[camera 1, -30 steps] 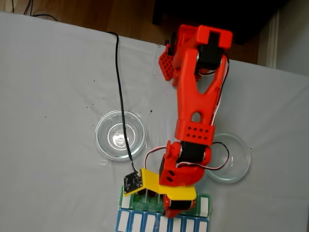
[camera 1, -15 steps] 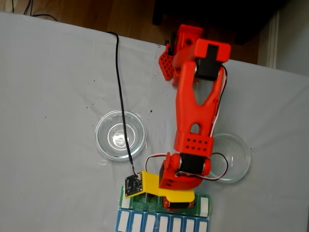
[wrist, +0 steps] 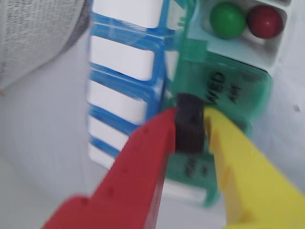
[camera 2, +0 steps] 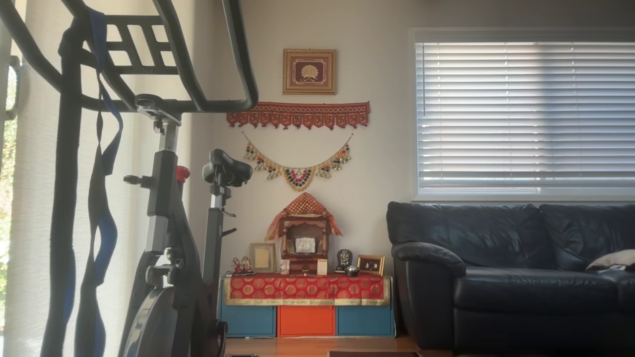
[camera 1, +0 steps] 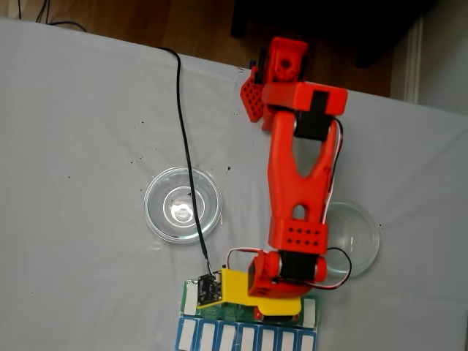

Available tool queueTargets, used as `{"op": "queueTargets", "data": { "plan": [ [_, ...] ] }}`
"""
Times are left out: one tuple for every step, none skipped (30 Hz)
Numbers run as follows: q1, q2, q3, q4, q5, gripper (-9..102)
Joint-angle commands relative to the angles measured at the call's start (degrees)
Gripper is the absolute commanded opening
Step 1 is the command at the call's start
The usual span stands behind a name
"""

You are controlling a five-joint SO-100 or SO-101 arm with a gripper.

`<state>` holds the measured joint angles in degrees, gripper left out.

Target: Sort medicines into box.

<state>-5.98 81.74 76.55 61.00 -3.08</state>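
In the wrist view my gripper [wrist: 190,125], one red finger [wrist: 143,157] and one yellow finger [wrist: 238,162], is down on the box [wrist: 238,95], on the translucent green lids by the one marked WED. The jaws stand close together with a black block between the tips. Past the WED lid an open compartment holds two medicines, a green ball [wrist: 228,20] and a dark red ball [wrist: 264,21]. In the fixed view the orange arm covers most of the box [camera 1: 310,311] and hides the fingertips.
A blue-and-white organiser row [wrist: 124,62] [camera 1: 219,338] lies right against the box. Two clear glass dishes [camera 1: 182,204] [camera 1: 360,238] stand on the grey table either side of the arm. A black cable [camera 1: 180,124] runs to the wrist camera. The other view shows a living room.
The arm has stretched further toward the bottom edge of the fixed view and lowered, bringing the wrist and its camera down over the box.
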Motion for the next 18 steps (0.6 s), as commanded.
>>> {"op": "queueTargets", "data": {
  "plan": [
    [-1.0, -2.3, -4.1, 4.2, 0.1, 1],
    [-1.0, -2.5, -4.6, 4.8, 0.0, 1],
    [-0.9, -2.5, -4.9, 5.3, 0.1, 1],
    [-0.8, -2.5, -5.2, 5.7, 0.3, 1],
    [-0.7, -2.5, -5.4, 6.1, 0.4, 1],
    [-0.7, -2.3, -5.4, 6.2, 0.4, 1],
    [-0.7, -2.1, -5.4, 6.2, 0.4, 1],
    [-0.6, -2.0, -5.3, 6.2, 0.4, 1],
    [-0.6, -1.8, -5.3, 6.2, 0.4, 1],
    [-0.5, -1.7, -5.2, 6.2, 0.4, 1],
    [-0.4, -1.4, -5.2, 6.2, 0.4, 1],
    [-0.3, -1.1, -5.2, 6.1, 0.4, 1],
    [-0.2, -0.9, -5.1, 6.1, 0.1, 1],
    [0.0, -0.3, -4.9, 5.9, -0.4, 1],
    [0.3, 0.6, -4.7, 5.5, -0.5, 1],
    [0.5, 1.5, -4.7, 5.4, -0.9, 1],
    [0.9, 2.4, -4.7, 5.4, -1.3, 1],
    [1.3, 3.3, -4.6, 5.2, -1.8, 1]
  ]
}}
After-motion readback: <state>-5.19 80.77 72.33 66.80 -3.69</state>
